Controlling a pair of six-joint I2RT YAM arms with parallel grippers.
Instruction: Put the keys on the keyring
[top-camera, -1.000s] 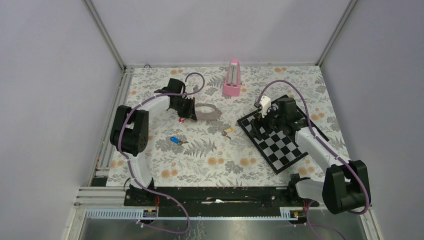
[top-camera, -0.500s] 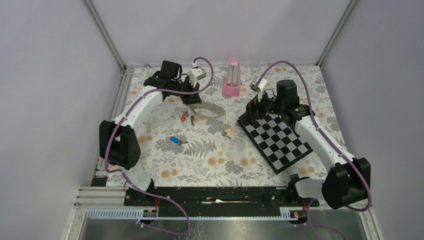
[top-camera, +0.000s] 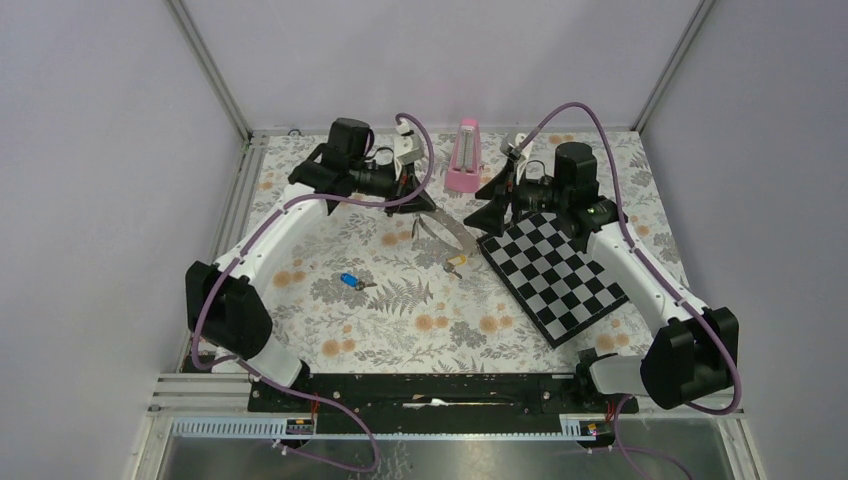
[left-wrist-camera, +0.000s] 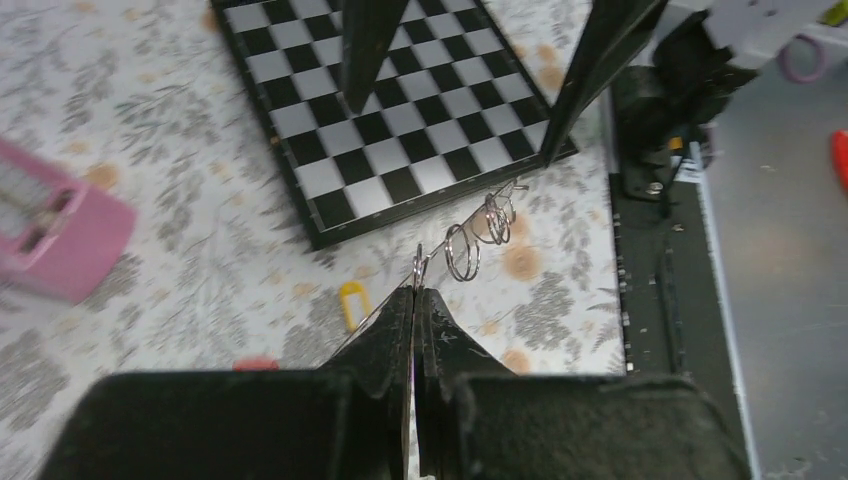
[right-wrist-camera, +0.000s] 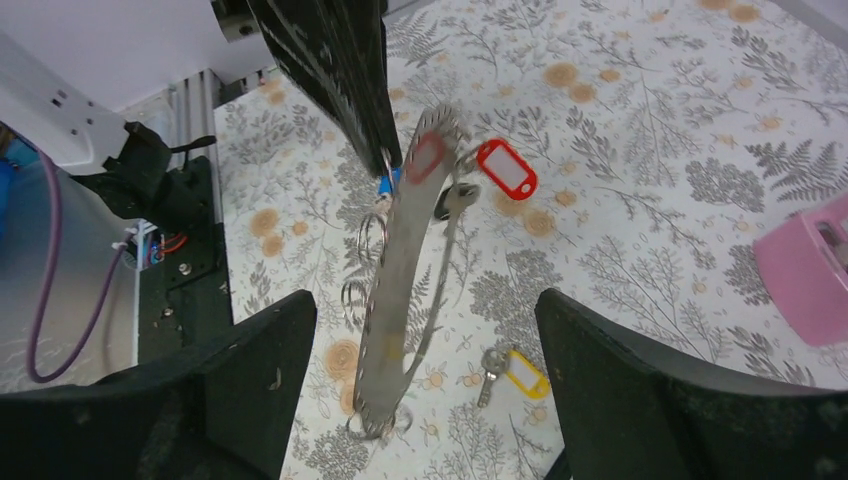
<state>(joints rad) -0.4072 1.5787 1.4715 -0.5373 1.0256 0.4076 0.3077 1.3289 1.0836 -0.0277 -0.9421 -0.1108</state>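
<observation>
The left claw (top-camera: 422, 201) has its fingers pressed together on the top edge of the keyring (right-wrist-camera: 400, 280), a flat grey strap loop that hangs from the claw above the flowered table (top-camera: 400, 320). Several silver rings (left-wrist-camera: 462, 253) dangle in a row just past the left claw's fingertips, and a red tag (right-wrist-camera: 505, 168) hangs beside the strap. The right claw (top-camera: 495, 205) faces the left one from close by with its fingers spread wide apart and nothing between them; seen from its wrist camera, the strap hangs in front of the gap. The yellow key (top-camera: 455, 262) lies on the table below the hanging strap, between the two claws. The blue key (top-camera: 349, 280) lies on the table well apart from both claws, nearer the left arm's base. A chessboard (top-camera: 560, 280) lies under the right claw, and a pink block (top-camera: 464, 160) stands beyond both claws.
</observation>
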